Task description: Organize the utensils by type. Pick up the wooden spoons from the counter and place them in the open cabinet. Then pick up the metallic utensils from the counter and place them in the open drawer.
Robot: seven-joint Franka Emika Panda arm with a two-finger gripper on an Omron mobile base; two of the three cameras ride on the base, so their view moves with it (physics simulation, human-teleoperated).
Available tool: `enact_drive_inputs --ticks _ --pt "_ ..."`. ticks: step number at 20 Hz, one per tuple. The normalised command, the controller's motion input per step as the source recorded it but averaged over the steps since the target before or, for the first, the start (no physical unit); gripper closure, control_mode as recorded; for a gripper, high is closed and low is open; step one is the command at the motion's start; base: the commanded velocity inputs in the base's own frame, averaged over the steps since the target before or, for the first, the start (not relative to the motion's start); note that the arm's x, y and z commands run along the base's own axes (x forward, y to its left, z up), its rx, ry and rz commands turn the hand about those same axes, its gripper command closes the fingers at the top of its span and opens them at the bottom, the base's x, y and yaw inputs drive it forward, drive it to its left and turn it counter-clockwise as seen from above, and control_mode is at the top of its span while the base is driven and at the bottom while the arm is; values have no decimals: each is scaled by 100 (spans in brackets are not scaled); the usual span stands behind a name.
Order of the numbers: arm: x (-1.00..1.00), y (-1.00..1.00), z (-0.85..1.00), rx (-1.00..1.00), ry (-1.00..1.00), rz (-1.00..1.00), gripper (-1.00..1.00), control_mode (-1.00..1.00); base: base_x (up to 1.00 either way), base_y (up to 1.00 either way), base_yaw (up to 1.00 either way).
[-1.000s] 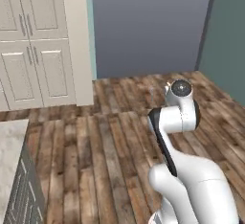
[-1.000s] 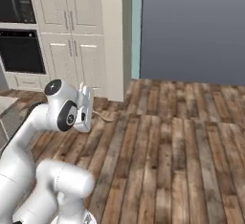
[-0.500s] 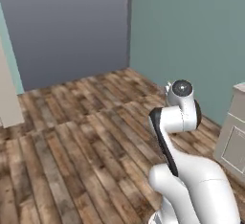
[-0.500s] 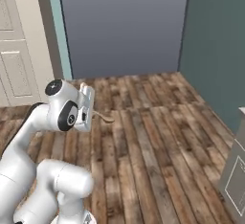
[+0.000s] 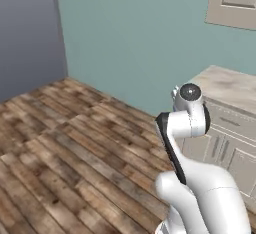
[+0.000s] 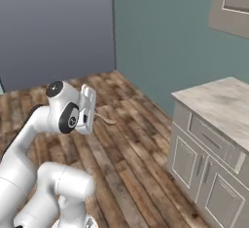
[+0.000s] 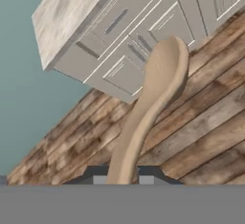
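My gripper (image 6: 94, 114) is shut on the handle of a pale tan wooden spoon (image 7: 154, 94), held high over the wooden floor. In the hand view the spoon rises from between the fingertips (image 7: 99, 180), its bowl pointing toward the grey cabinet fronts. In the right base view the wooden spoon (image 6: 105, 119) sticks out to the right of the hand. The counter (image 6: 220, 106), beige-grey marbled stone, stands to the right, and its end (image 5: 231, 84) shows behind the arm. Its visible top is bare. The metallic utensils and the open drawer are out of view.
A cream wall cabinet (image 6: 232, 4) hangs above the counter; its inside does not show. Grey panelled base fronts (image 6: 195, 159) with shut drawers sit under the stone top. A teal wall (image 5: 135, 38) runs behind, and plank floor (image 5: 60, 148) spreads to the left.
The whole picture has swung: the camera turned, the tall cream cabinets and oven left the views, and the teal wall and the counter came in. The spoon stays in the gripper.
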Motion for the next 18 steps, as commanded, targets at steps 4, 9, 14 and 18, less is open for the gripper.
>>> enact_drive_inputs --ticks 4,9,14,18 --pt "0 0 0 0 0 0 100 100 4 -58 -56" --pt "0 0 0 0 0 0 100 100 1 -62 -55" --pt "0 0 0 0 0 0 100 100 3 -71 -50" --pt "0 0 0 0 0 0 100 100 7 -81 -44"
